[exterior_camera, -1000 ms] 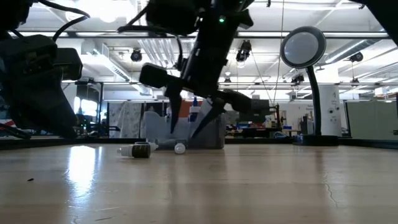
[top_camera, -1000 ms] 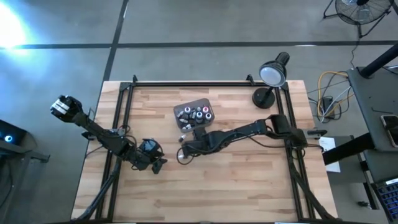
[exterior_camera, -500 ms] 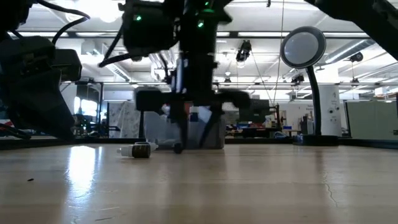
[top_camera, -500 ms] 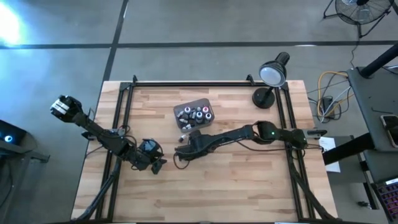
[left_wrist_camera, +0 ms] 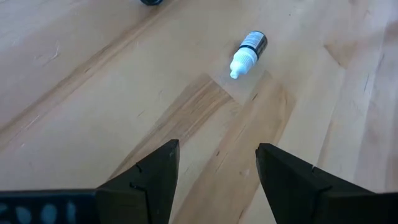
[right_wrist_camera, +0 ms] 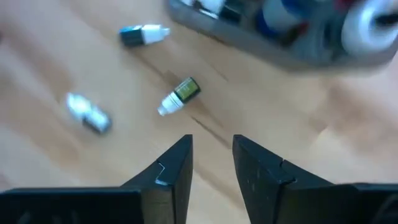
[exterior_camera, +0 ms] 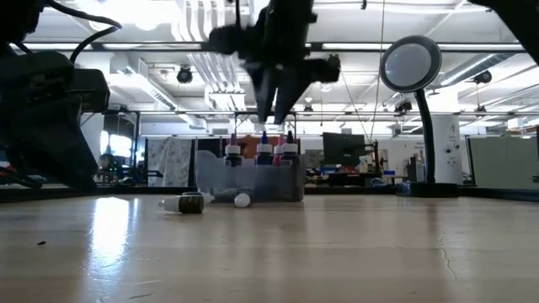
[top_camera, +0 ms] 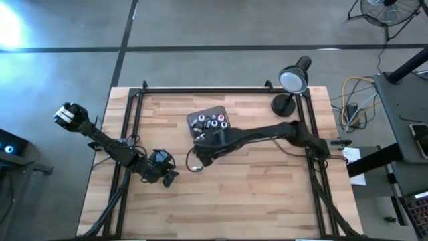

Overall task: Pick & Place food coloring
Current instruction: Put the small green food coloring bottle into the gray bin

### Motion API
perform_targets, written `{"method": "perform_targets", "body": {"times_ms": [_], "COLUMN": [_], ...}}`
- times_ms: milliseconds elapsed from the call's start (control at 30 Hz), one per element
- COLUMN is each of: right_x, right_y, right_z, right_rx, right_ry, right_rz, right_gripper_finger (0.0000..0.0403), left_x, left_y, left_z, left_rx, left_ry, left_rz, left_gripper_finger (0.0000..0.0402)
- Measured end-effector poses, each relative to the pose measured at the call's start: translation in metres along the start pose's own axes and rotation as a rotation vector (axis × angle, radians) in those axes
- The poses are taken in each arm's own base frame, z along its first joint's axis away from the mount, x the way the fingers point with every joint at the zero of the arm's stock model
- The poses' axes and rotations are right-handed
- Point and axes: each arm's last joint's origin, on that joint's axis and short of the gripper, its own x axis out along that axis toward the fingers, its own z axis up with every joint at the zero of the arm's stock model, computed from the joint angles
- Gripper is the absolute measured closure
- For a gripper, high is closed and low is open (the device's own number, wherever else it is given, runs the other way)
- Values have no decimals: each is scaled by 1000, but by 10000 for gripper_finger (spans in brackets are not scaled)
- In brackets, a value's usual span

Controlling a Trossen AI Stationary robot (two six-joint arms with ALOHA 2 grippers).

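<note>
Three food coloring bottles lie on their sides on the wood in the right wrist view: a green-labelled one (right_wrist_camera: 178, 94), a dark one (right_wrist_camera: 144, 34) and a grey one (right_wrist_camera: 89, 114). Beside them stands the grey tub (top_camera: 208, 122), with several more bottles upright in it. My right gripper (right_wrist_camera: 212, 149) hangs above the table next to the tub (exterior_camera: 253, 181), pointing steeply down. Its fingers stand a narrow gap apart, and only bare wood shows between them. My left gripper (left_wrist_camera: 217, 168) waits open and low at the table's left. A white-capped bottle (left_wrist_camera: 249, 53) lies ahead of it.
A black desk lamp (top_camera: 291, 84) stands at the far right corner. Black frame rails (top_camera: 200, 90) run along the far edge and both sides. Bare wood stretches toward the near edge.
My right gripper dropped to the table at the white-capped bottle near the tub. Its fingers drew close together there. It then rose well clear and shifted toward the tub, rolling as it went. The bottles on the table lie where they were.
</note>
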Motion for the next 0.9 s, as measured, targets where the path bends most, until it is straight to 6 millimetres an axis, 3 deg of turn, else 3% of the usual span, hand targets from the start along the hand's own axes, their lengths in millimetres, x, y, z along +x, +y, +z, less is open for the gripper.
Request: {"method": "perform_targets", "body": {"times_ms": [100, 200, 367, 433, 500, 567, 633, 733, 900], "right_x": [-14, -8, 22, 29, 28, 29, 34, 44, 49], "right_y": [-11, -14, -12, -3, 5, 9, 8, 4, 1], "right_z": [3, -2, -3, -10, -23, -34, -40, -35, -21], "right_rx": [-282, -495, -369, -579, -913, -1255, -1454, -1564, -1594], "right_ry": [-14, 41, 155, 81, -12, -93, -138, -163, -191], "right_rz": [34, 87, 238, 296, 285, 209, 107, 76, 167], "right_gripper_finger": [296, 296, 293, 287, 280, 273, 266, 255, 246], "left_x": [0, 0, 0, 0, 0, 0, 0, 0, 0], "left_y": [0, 0, 0, 0, 0, 0, 0, 0, 1], "left_z": [0, 0, 0, 0, 0, 0, 0, 0, 1], "left_rx": [7, 18, 7, -5, -5, -6, -6, -1, -86], "left_ry": [-2, -5, -5, -7, -8, -8, -9, -9, -25], "left_rz": [1, 3, 4, 4, 5, 5, 5, 6, 11], "left_gripper_finger": [209, 209, 209, 209, 209, 209, 209, 209, 209]}}
